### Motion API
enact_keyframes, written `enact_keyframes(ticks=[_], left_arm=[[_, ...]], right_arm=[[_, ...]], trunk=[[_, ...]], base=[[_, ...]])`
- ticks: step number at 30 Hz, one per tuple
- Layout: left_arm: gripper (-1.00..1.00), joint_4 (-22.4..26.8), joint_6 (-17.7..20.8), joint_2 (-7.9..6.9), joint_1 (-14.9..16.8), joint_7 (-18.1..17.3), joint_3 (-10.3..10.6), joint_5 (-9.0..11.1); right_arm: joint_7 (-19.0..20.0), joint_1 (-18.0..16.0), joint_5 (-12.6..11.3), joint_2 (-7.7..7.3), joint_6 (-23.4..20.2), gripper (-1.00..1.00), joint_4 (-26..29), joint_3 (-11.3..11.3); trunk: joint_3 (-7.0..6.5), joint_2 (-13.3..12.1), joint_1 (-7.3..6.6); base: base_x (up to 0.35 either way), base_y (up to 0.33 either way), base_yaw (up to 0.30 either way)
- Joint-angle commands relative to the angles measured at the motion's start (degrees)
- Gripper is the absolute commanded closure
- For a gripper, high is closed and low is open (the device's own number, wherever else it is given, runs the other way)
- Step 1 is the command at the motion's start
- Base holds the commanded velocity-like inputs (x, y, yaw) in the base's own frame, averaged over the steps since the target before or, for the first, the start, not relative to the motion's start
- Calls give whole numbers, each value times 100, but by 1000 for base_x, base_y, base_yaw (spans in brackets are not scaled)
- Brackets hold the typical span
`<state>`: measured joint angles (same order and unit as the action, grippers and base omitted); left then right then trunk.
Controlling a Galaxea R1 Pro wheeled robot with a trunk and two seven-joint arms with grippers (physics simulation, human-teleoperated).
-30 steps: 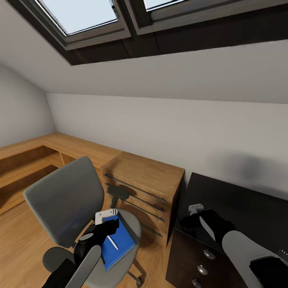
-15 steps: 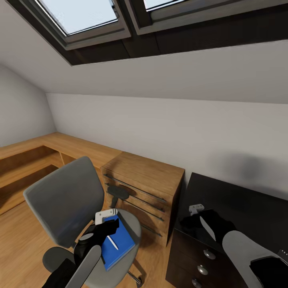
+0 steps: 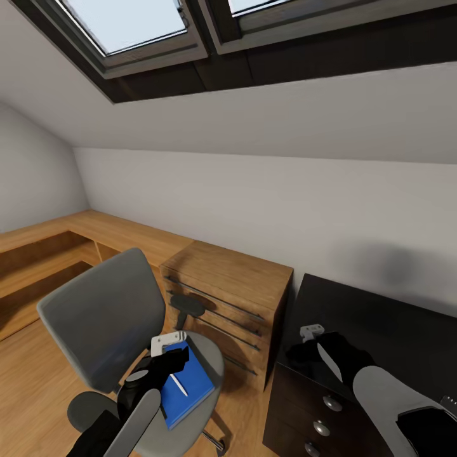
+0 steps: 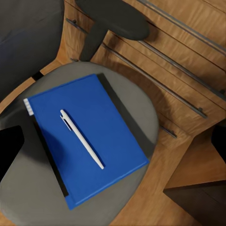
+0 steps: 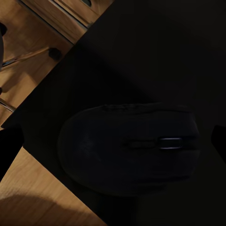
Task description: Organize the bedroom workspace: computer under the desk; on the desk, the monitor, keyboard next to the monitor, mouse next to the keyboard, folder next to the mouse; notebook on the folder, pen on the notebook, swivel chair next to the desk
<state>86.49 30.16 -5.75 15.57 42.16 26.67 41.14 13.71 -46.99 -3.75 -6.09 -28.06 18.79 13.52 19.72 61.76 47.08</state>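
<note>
the blue folder (image 4: 87, 136) lies flat on the grey seat of the swivel chair (image 3: 101, 317), with the white pen (image 4: 81, 139) resting on top of it, roughly in the middle of the cover. a dark edge shows along one side of the folder; whether that is the notebook underneath cannot be told. the left hand (image 3: 166, 355) hovers just above the folder, over the chair seat; two dark fingertips show, one at either edge of the left wrist view, touching nothing, and its fingers are wide apart. beside the chair, past its black armrest (image 3: 186, 306), stands a light wooden chest (image 3: 228, 304) with long bar handles, and next to that chest is the black counter (image 3: 381, 330) with its silver-knobbed drawers (image 3: 320, 416). the right hand (image 3: 303, 343) hangs over the corner of the counter nearest the chest. right under it, on that corner, sits the black mouse (image 5: 129, 148); the hand's fingers stand apart on either side of the mouse, not gripping it. above the chest the sloped ceiling carries two skylights (image 3: 127, 25).
</note>
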Motion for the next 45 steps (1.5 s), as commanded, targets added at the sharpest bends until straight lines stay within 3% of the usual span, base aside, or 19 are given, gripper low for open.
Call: enact_keyframes(ticks=[1,13,30,45], left_arm=[[-100,8,7,-5,7,54,14,43],[-100,8,7,-5,7,53,11,43],[-100,8,7,-7,7,49,5,43],[-100,8,7,-14,7,53,-18,52]], right_arm=[[2,-3,-38,-6,-29,-100,10,37],[0,-3,-40,-22,-33,-100,10,37],[0,-3,-38,-24,-33,-100,10,37],[0,-3,-38,-73,-33,-100,10,37]], trunk=[[26,47,23],[44,87,45],[259,568,309],[259,568,309]], base=[[0,0,0],[0,0,0],[0,0,0],[0,0,0]])
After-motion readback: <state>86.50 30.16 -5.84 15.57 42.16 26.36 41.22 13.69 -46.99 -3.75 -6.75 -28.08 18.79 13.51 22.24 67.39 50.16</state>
